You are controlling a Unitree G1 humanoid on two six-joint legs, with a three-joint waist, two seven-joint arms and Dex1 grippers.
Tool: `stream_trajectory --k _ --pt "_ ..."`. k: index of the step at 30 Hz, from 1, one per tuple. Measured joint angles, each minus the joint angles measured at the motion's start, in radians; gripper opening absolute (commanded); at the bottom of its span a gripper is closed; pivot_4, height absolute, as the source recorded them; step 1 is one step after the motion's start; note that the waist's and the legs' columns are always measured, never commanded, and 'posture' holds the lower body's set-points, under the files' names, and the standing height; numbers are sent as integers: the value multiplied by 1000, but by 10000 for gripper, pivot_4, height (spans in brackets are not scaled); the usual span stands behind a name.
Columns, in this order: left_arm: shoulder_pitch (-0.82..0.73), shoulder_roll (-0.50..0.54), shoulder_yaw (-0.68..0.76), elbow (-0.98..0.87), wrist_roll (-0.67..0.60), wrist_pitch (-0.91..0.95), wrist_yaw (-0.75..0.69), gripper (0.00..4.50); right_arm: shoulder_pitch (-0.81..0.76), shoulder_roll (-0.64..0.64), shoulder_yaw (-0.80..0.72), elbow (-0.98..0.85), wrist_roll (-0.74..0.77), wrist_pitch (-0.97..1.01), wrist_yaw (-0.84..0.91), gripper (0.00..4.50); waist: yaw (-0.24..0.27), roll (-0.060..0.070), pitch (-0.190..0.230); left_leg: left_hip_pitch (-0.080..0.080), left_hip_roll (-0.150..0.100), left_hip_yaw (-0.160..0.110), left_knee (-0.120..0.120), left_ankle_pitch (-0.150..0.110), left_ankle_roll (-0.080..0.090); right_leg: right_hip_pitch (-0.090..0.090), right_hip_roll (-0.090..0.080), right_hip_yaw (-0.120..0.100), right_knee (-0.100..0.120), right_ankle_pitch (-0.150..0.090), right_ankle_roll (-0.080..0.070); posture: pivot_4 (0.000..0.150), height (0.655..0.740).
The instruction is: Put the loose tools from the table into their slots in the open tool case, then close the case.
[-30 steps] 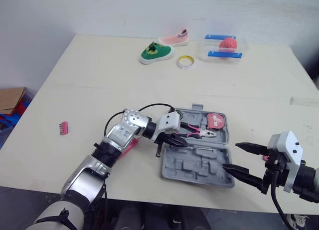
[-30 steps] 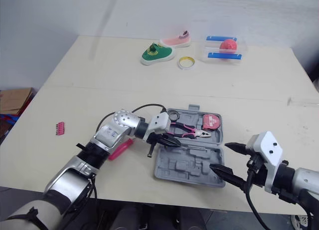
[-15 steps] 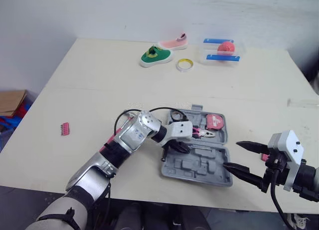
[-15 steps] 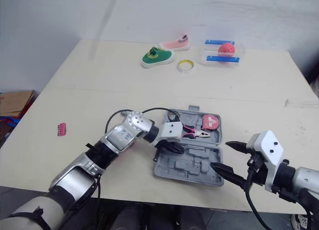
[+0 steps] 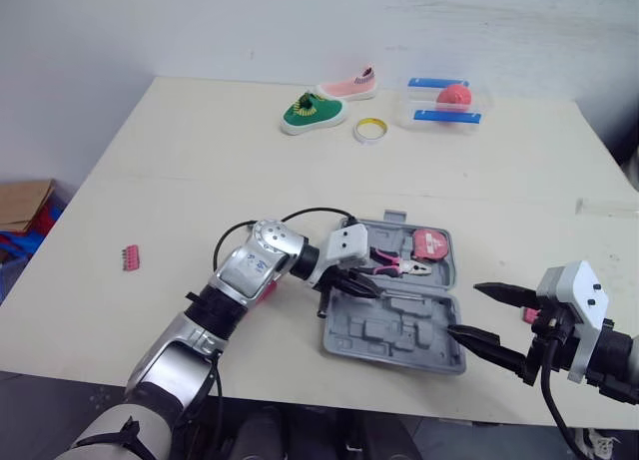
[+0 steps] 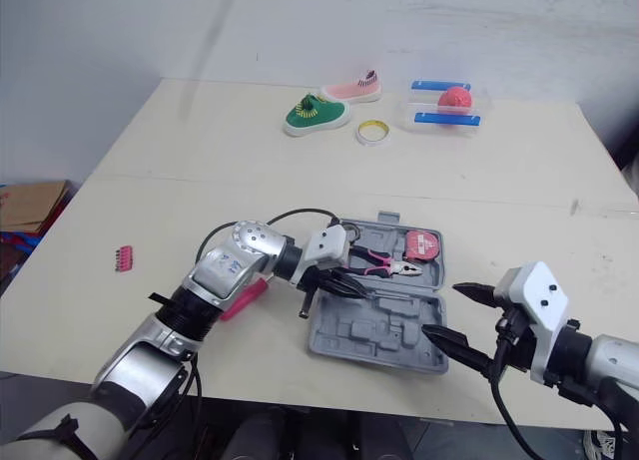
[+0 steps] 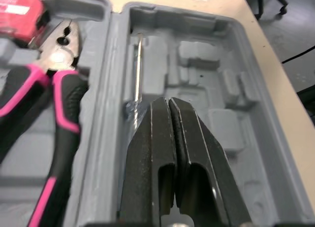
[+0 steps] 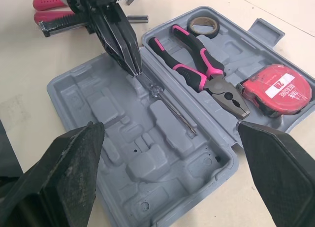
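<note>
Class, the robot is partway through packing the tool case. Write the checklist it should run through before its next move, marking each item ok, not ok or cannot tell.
1. Tool case open and lying flat on the table: ok.
2. Screwdriver lying along its groove in the case: ok.
3. Left gripper let go and clear of the screwdriver: not ok, its fingers are shut at the handle end.
4. Right gripper open and ready: ok.
5. Pliers and tape measure in their slots: ok.
6. All loose tools stowed: not ok, a pink tool lies on the table beside the case.
</note>
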Motion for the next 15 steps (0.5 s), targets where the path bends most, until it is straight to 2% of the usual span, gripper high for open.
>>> stream_trajectory --k 15 --pt "-15 -49 -25 70 57 -21 76 94 -4 1 21 1 -7 0 -4 45000 -1 0 0 0 0 0 -1 0 0 0 0 0 -1 0 0 1500 7304"
